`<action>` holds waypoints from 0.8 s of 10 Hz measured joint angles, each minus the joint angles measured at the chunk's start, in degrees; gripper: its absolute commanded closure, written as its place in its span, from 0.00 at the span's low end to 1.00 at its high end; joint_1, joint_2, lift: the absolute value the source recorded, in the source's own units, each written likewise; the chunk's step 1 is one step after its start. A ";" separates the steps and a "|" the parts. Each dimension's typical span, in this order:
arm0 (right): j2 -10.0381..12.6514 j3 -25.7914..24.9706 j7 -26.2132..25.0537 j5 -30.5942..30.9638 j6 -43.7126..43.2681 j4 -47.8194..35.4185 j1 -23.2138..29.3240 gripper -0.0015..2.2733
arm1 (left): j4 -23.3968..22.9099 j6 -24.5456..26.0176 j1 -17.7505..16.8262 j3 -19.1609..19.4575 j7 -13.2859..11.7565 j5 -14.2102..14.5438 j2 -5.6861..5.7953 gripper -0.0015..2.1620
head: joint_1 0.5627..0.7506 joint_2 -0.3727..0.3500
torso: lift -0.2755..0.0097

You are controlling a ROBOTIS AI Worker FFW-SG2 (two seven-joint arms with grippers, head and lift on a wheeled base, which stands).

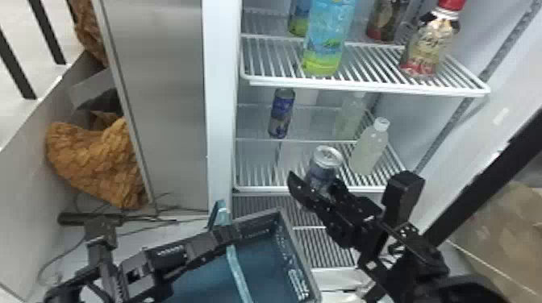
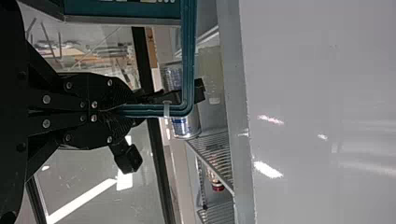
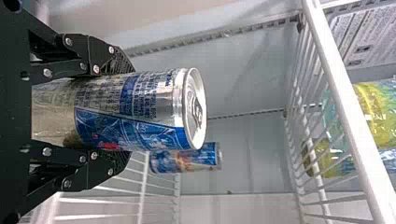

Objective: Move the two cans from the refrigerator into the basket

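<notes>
Gripping a can (image 1: pixel 326 160) between its fingers, right pincer (image 1: pixel 316 184), with left pincer (image 1: pixel 233 233) clamping basket handle (image 1: pixel 238 274).

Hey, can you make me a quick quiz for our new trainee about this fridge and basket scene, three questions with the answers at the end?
1. True or false: the right gripper is holding a bottle.
2. Fill in the blank: the left gripper is closed on the ____ of the basket.
3. Where is the ungripped can?
A) In the basket
B) Inside the refrigerator
C) Between the left gripper's jaws

Key:
1. False; it holds the silver and blue can.
2. handle
3. B
</notes>
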 measured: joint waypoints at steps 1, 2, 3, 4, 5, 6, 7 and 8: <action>0.00 -0.53 0.90 -0.60 2.12 -2.31 1.49 0.57 | 0.00 0.00 0.07 0.04 0.00 0.00 -0.01 0.56 | 0.70 0.28 | 0.20; 0.00 -0.93 1.55 -1.04 3.98 -4.08 2.60 0.57 | 0.00 0.00 0.12 0.06 0.00 0.00 -0.06 0.56 | 0.70 0.28 | 0.20; 0.00 -1.20 2.48 -1.50 6.19 -5.64 3.61 0.57 | 0.00 0.00 0.16 0.09 0.00 0.00 -0.08 0.56 | 0.70 0.29 | 0.20; 0.00 -1.26 3.70 -1.74 8.16 -6.41 4.09 0.57 | 0.00 0.00 0.16 0.13 0.00 0.00 -0.13 0.56 | 0.70 0.30 | 0.20; 0.00 -1.17 4.78 -1.86 9.98 -6.92 4.39 0.57 | 0.00 0.00 0.17 0.16 0.00 0.00 -0.17 0.56 | 0.70 0.31 | 0.20; 0.02 -0.96 5.85 -1.90 11.81 -7.23 4.44 0.57 | 0.00 0.00 0.17 0.16 0.00 0.00 -0.17 0.56 | 0.70 0.31 | 0.20; 0.05 -0.71 6.66 -1.95 13.49 -7.33 4.30 0.57 | 0.00 0.00 0.17 0.20 0.00 0.00 -0.21 0.56 | 0.70 0.32 | 0.20; 0.05 -0.47 7.23 -2.05 14.98 -7.33 4.10 0.57 | 0.00 0.00 0.17 0.24 0.00 0.00 -0.25 0.56 | 0.70 0.33 | 0.20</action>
